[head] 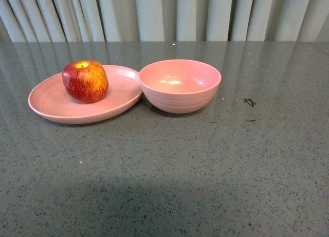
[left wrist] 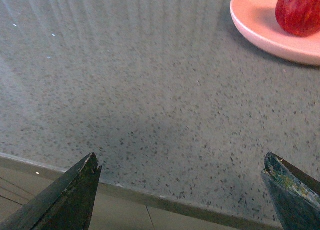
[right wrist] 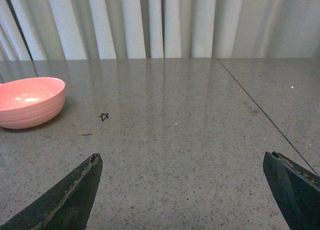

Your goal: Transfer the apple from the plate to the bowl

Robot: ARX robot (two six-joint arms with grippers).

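The apple sits upright on the pink plate, its yellow-green stem hollow facing up, resting near the plate's middle. The deeper pink bowl stands just beside the plate on the grey speckled counter. The plate's rim meets the bowl's wall closely enough that they look to be touching.

The left end effector has its two dark fingers spread wide apart with nothing between them. It hangs over the counter's near edge. The apple and the plate lie well ahead of it and off to one side, outside the line between its fingers, with bare counter in between.

The right end effector is likewise spread wide and holds nothing, low over the counter. The bowl stands ahead of it and well off to one side. A small black mark lies on the counter between the bowl and the line straight ahead of the fingers. A thin seam runs across the counter on the other side. A pale pleated curtain hangs beyond the counter's far edge.
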